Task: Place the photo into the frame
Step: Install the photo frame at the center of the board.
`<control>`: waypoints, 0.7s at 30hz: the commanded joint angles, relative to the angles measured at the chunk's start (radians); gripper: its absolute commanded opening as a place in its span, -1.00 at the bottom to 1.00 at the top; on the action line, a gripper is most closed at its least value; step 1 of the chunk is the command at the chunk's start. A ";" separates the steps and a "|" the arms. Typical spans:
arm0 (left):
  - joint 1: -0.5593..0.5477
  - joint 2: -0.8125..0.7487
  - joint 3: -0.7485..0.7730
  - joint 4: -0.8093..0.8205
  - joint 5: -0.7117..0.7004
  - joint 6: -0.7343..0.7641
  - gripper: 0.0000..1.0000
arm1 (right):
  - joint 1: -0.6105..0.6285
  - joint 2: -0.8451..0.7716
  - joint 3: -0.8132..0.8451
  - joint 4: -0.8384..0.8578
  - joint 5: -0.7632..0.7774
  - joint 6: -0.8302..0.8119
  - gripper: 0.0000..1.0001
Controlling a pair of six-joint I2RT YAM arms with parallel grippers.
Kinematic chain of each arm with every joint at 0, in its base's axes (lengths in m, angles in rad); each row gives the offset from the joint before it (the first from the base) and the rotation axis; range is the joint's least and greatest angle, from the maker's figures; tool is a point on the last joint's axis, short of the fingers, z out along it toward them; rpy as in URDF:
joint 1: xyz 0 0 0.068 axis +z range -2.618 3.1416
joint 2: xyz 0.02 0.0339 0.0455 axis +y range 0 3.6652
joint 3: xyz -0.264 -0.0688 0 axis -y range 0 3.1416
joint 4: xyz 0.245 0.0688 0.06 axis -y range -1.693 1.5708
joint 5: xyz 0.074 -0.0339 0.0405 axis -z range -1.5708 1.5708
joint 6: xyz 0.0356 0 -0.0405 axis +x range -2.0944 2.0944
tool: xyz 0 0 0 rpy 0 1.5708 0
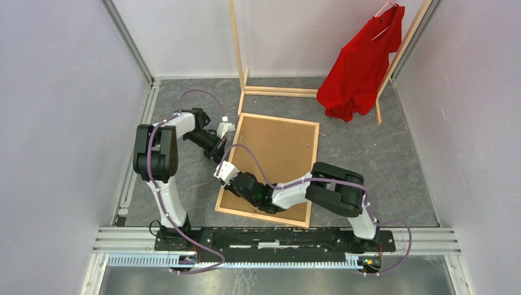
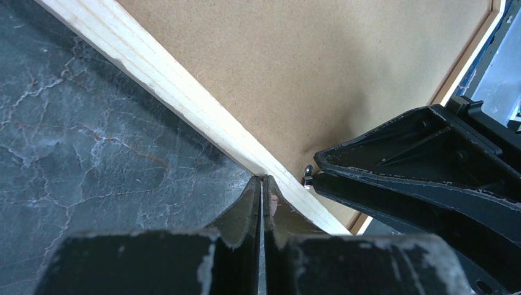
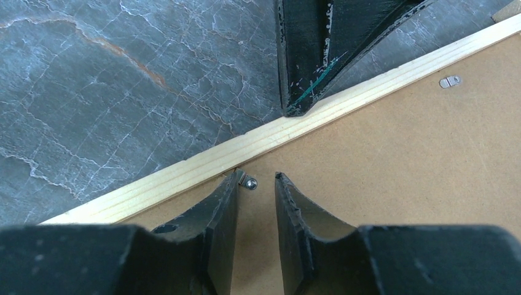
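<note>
frame 1 | backing board 1 | rack 1 | red shirt 1 — arms 2

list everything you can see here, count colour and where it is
frame: one, light wood, flat at the table's centre
backing board: one, brown, inside the frame
clips: two seen in the right wrist view, silver, at the board's edge
clothes rack: one, light wood, at the back
shirt: one, red, hanging on the rack
table: one, dark grey marbled, under everything
left arm: one, black and white, jaws shut, tips on the frame's left rail
right arm: one, black and white, jaws apart by a clip near that rail
</note>
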 commanded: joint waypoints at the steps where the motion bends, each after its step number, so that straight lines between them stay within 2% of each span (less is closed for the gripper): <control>1: -0.011 0.001 -0.021 0.002 -0.015 0.014 -0.86 | -0.014 -0.032 0.023 -0.005 -0.008 0.011 -0.30; 6: -0.011 0.001 -0.018 -0.005 -0.017 0.018 -0.87 | -0.020 -0.054 0.017 -0.010 -0.017 0.011 -0.27; 9: -0.010 -0.001 -0.013 -0.012 -0.018 0.021 -0.87 | -0.057 -0.106 -0.006 -0.016 -0.048 0.080 -0.25; 15: 0.006 0.002 0.063 -0.018 0.009 -0.013 -0.85 | -0.258 -0.252 -0.063 -0.030 -0.189 0.234 -0.19; 17: 0.014 0.020 0.108 -0.018 0.032 -0.035 -0.82 | -0.320 -0.255 -0.050 -0.056 -0.252 0.277 -0.17; 21: 0.019 0.083 0.195 0.004 0.071 -0.099 -0.67 | -0.450 -0.208 0.022 -0.104 -0.392 0.374 0.01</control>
